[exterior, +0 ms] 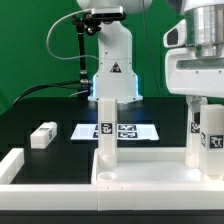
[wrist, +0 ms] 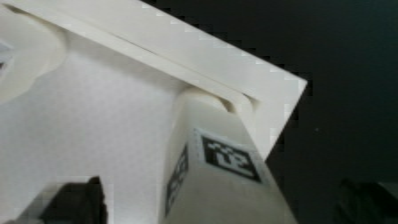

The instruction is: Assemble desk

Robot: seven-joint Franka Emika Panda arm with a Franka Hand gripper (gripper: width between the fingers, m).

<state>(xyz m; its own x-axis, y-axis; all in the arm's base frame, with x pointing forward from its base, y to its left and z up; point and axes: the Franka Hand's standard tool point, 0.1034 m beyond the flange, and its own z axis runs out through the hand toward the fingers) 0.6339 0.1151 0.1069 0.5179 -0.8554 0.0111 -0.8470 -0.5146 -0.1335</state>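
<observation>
The white desk tabletop (exterior: 150,168) lies at the front with its rimmed side up. Three white tagged legs stand upright on it, one at the exterior view's left corner (exterior: 108,122) and two at the right. A fourth leg (exterior: 42,135) lies loose on the black table at the exterior view's left. My gripper (exterior: 203,100) hangs over a right leg. In the wrist view that leg (wrist: 222,160) rises from the tabletop's corner (wrist: 107,110) between my dark fingers (wrist: 71,200), with gaps on both sides. The gripper (wrist: 217,208) is open.
The marker board (exterior: 135,131) lies flat behind the tabletop in front of the robot base (exterior: 112,70). White border bars run along the exterior view's left (exterior: 10,166) and front edge (exterior: 110,205).
</observation>
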